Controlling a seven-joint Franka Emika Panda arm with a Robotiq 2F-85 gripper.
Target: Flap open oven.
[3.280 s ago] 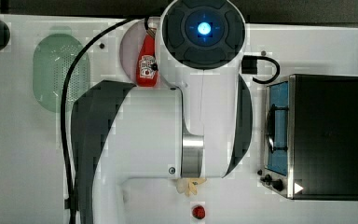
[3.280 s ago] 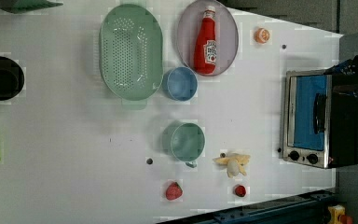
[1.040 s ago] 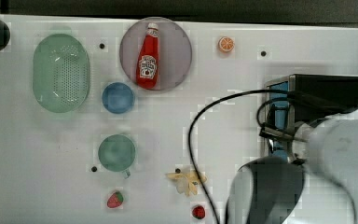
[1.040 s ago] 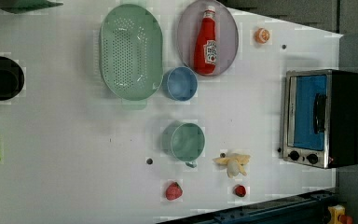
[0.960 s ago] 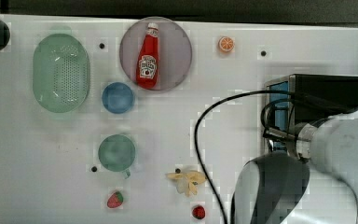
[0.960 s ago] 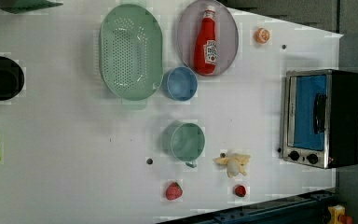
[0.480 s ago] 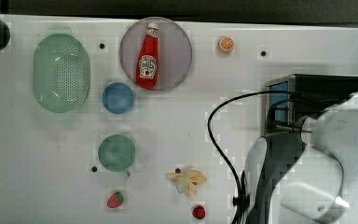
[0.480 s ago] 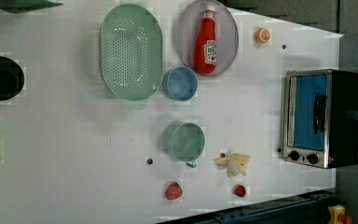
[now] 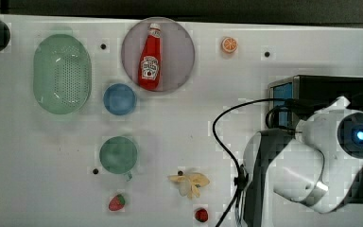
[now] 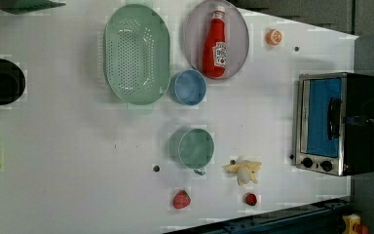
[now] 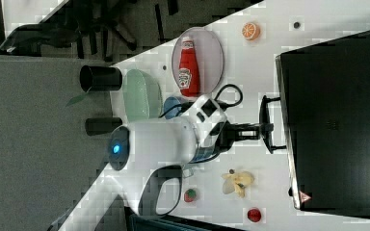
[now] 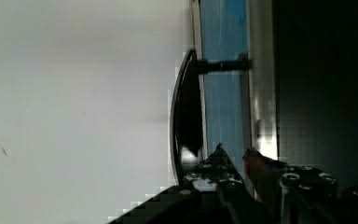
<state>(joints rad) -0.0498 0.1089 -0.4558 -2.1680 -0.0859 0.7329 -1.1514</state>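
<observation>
Top view: white arm (image 9: 312, 161) bent over the oven (image 9: 331, 87), covering most of its black top. Hand hidden beneath the arm. Black cable (image 9: 227, 118) looping out over the table (image 9: 170, 118) on the arm's open side.

Left view: oven at the table's far end, blue door (image 10: 324, 117) shut flat in the silver frame, bar handle (image 10: 334, 118) across it, two black knobs (image 10: 316, 164) under the door. Well away from the oven: green cup (image 10: 195, 147), blue bowl (image 10: 189, 87), ketchup bottle (image 10: 215, 43) lying on a plate (image 10: 238, 34).

Right view: gripper (image 11: 265, 129) pointing nearly straight down at the oven front, tips right at the handle's bar. Oven directly beside the tips. Banana peel (image 11: 238, 182) near, off to one side of the hand; orange slice (image 11: 250, 31) well apart on the other side.

Wrist view: fingers (image 12: 219, 156) parted by a narrow gap, nothing seen between them. Handle just beside one finger, outside the gap, bowed away from the door on its post. Door glass and silver frame just past the tips, door closed.
</observation>
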